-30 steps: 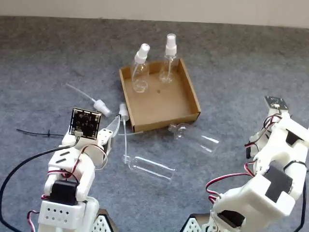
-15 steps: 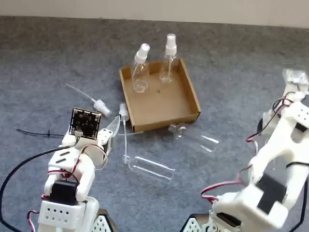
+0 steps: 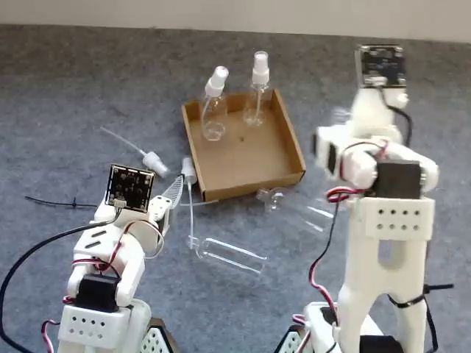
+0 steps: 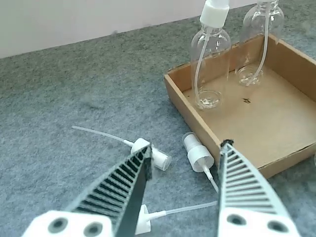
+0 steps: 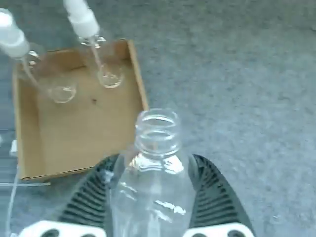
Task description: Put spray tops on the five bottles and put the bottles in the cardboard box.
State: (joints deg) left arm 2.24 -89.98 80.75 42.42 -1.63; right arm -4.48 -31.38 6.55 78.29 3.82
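Robot lab bench: grey felt mat (image 3: 81, 81), pale wall (image 3: 147, 11)

At the far end of the cardboard box (image 3: 250, 158), a capped bottle (image 3: 214, 110) stands left of a second capped bottle (image 3: 256, 95). Left of the box, one spray top (image 3: 156, 162) and another spray top (image 3: 188, 170) lie on the desk (image 3: 88, 81). Before the box lie one open bottle (image 3: 298, 209) and a nearer open bottle (image 3: 228, 255). The right claw (image 5: 154, 163) grips a fifth bottle (image 5: 153, 197).
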